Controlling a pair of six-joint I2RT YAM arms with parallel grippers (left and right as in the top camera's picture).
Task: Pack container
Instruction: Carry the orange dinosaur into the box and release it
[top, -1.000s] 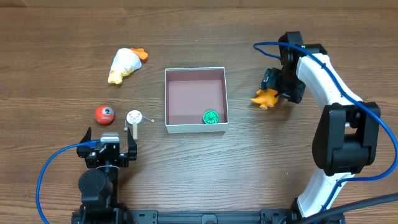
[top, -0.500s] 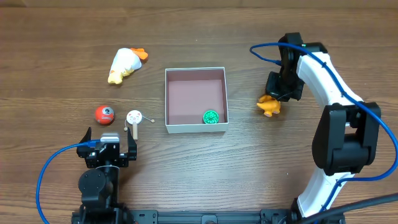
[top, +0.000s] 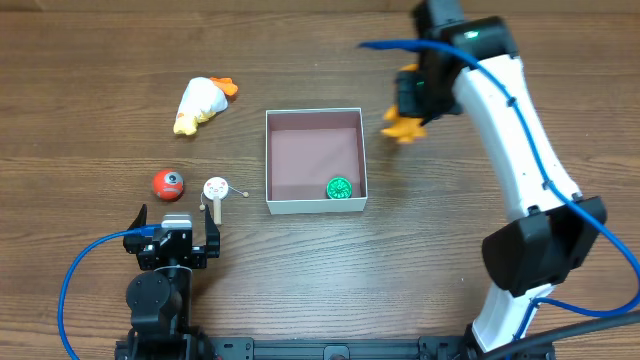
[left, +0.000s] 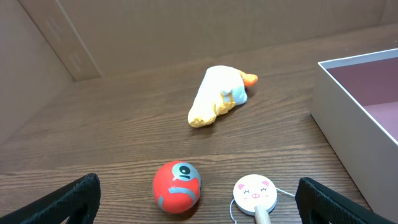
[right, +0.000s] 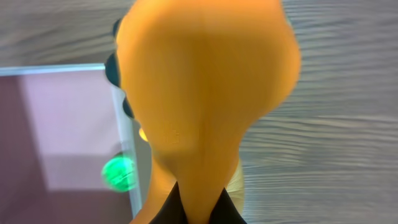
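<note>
Overhead, the right fingers (top: 410, 95) pinch a small orange toy (top: 400, 128) in the air, just beside the far right corner of the shallow white square box (top: 315, 205) on the wooden desk (top: 450, 250). The left fingers (left: 65, 199) are spread wide near a red ball (top: 169, 184).

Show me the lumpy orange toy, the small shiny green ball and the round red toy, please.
lumpy orange toy (top: 400, 129): overhead view, middle of its visible body.
small shiny green ball (top: 339, 187): overhead view, centre of its top.
round red toy (left: 177, 186): left wrist view, middle of its front.
</note>
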